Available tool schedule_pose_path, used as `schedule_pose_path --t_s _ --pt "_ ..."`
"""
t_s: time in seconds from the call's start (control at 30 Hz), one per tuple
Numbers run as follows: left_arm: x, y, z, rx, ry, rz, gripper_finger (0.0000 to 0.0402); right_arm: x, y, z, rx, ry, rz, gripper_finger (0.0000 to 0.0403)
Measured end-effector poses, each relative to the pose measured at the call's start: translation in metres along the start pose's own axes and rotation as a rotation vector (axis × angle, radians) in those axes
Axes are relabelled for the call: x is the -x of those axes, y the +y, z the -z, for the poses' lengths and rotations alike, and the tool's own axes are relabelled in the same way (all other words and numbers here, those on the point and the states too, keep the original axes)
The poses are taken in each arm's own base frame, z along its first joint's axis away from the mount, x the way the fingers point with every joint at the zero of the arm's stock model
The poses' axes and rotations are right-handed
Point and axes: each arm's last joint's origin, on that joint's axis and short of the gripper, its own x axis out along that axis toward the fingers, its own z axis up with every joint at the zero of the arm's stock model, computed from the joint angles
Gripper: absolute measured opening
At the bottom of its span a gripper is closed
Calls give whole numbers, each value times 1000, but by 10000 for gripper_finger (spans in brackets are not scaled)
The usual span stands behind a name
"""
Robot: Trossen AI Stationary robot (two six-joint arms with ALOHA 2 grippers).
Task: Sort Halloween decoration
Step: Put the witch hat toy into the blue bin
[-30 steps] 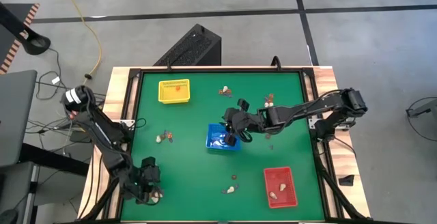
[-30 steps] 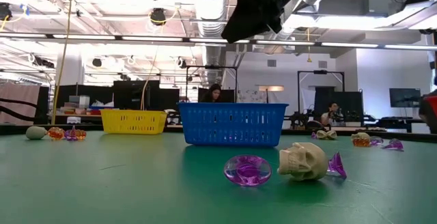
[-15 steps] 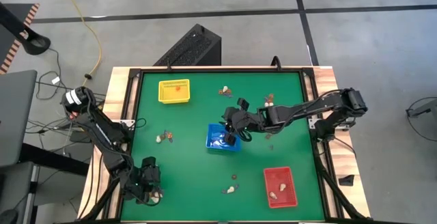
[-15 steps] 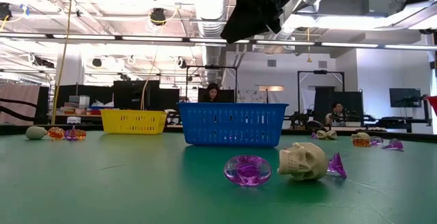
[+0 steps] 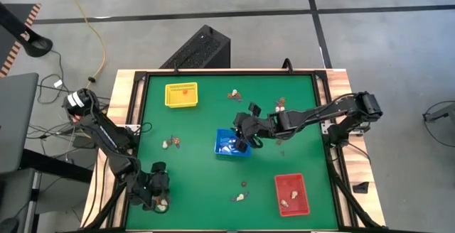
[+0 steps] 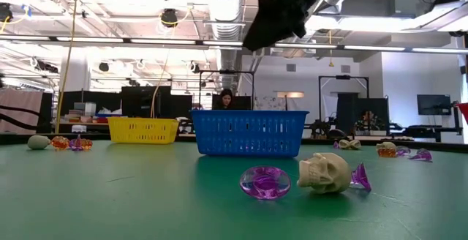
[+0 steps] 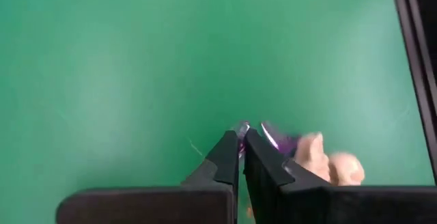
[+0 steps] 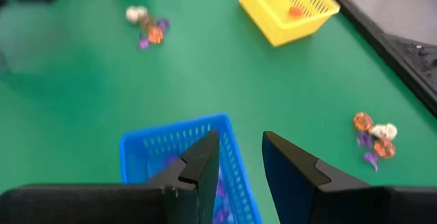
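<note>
My left gripper is by the table's near left corner, its fingers shut at a small purple trinket. Two cream trinkets lie beside it on the green mat. My right gripper hangs open over the blue tray at mid-table, with nothing between its fingers. The blue tray holds purple pieces. An orange piece lies in the yellow tray, and cream pieces lie in the red tray. More trinkets lie loose in small clusters on the mat. My left gripper pinches an edge of the purple trinket at the very ends of its two fingers. The rest of the trinket shows past one fingertip. The fingers come from above, pointing down at the mat. Whether the trinket is off the mat cannot be told.
Loose clusters lie at left centre, far centre, far right and near centre. In the low view a cream skull and a purple ring sit before the blue tray. A black frame edges the mat.
My left gripper has shut by the near left corner and shifted slightly there. My right arm has moved a little over the blue tray, its fingers still apart.
</note>
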Motion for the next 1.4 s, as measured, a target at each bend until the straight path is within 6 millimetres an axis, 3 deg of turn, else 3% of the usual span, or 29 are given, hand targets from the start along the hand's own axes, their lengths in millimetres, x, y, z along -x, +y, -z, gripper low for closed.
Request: schedule_pose_path --t_s 0.13,0.27,0.4,0.63,0.83,1.03,1.2,1.4 --pt "9 14 -22 -95 -86 -22 0 4 5 11 30 77 4 143" --pt "18 36 -52 -232 -250 -152 0 9 10 20 74 142 7 139" --pt "21 65 -86 -336 -390 -277 0 5 12 35 143 174 10 129" --pt "28 123 -130 -366 -570 -250 0 -14 -5 67 154 213 49 117" --pt "29 160 -147 -308 -679 -186 0 -2 -14 64 166 171 44 117" --pt "0 185 -157 -222 -669 -151 0 18 -22 65 148 110 29 117" --pt "-22 195 -172 -199 -604 -147 4 29 -38 77 73 79 38 116" --pt "-25 196 -185 -213 -551 -172 45 38 -53 85 -54 65 63 116"
